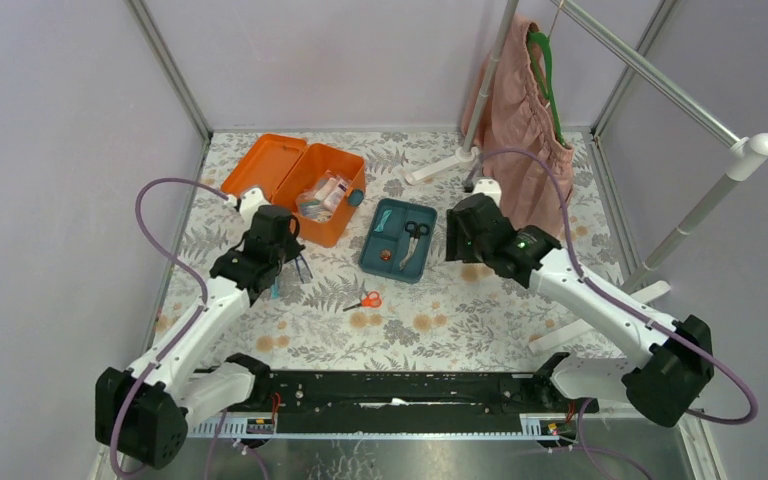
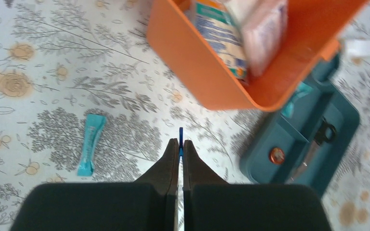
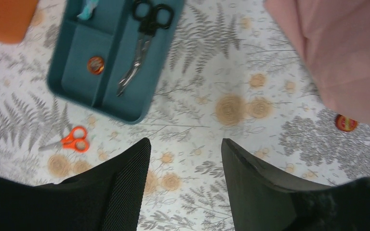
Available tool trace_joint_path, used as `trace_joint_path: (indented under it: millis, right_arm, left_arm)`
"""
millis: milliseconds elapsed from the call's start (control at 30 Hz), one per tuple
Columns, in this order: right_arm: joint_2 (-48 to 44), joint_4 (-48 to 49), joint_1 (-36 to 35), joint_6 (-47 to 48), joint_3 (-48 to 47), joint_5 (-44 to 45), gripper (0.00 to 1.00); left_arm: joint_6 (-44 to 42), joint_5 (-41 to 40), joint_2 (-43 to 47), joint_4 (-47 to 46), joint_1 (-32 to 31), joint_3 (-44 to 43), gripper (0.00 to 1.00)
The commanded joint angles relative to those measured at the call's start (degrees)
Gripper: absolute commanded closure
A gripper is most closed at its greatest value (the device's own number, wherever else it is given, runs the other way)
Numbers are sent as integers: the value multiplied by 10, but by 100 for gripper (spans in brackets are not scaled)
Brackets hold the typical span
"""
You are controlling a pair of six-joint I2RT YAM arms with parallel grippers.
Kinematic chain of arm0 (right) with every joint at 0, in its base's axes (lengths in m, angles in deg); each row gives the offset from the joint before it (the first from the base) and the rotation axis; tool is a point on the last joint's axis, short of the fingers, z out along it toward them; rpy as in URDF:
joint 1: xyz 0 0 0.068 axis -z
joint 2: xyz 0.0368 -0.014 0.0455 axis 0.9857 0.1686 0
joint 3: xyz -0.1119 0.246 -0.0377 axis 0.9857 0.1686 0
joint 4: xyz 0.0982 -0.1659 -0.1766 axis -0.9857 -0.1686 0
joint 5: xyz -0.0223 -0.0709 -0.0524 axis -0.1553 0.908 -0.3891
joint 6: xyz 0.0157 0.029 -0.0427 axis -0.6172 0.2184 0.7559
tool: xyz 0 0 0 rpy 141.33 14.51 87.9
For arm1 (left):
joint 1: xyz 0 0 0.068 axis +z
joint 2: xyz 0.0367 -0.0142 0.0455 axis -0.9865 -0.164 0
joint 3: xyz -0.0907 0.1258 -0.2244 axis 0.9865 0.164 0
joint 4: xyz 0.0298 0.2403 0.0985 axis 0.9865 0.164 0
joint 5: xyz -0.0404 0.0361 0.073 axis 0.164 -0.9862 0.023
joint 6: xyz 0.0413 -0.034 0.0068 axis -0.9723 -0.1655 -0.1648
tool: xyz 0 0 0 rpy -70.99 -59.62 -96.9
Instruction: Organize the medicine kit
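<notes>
Beyond left end effector point(image 2: 180, 144) with blue tweezers point(image 2: 180, 134), orange medicine kit point(image 2: 197, 72)

medicine kit point(image 1: 328, 232): far-left on table point(image 1: 480, 320) | insert tray point(image 1: 380, 238): just right of kit | shears point(image 1: 413, 240): in tray | scissors point(image 1: 365, 300): before tray, mid-table

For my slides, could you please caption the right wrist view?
Open right end effector near teal tray holding black scissors.
</notes>
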Motion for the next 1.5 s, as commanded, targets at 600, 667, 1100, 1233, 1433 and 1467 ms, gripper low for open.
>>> trace_joint_path:
  millis: [600,667,1100,1233,1433,1467]
  right_arm:
    - [-115,20,244,-7,132,-104,30]
    - [-123,22,245,-12,142,-109,30]
    - [-164,15,246,-2,177,-125,28]
    - [-176,9,245,3,181,-130,28]
    - [-190,6,246,5,190,-138,28]
    - [-191,6,246,5,190,-141,28]
  left_arm:
    - [-88,27,-201,5,-271,-258,100]
    - [-111,39,-238,-9,-271,-278,100]
    - [-226,125,-469,-92,-254,-398,100]
    - [-226,148,-518,-107,-243,-420,100]
    - [-221,151,-577,-118,-231,-448,100]
    - [-220,156,-584,-122,-228,-450,100]
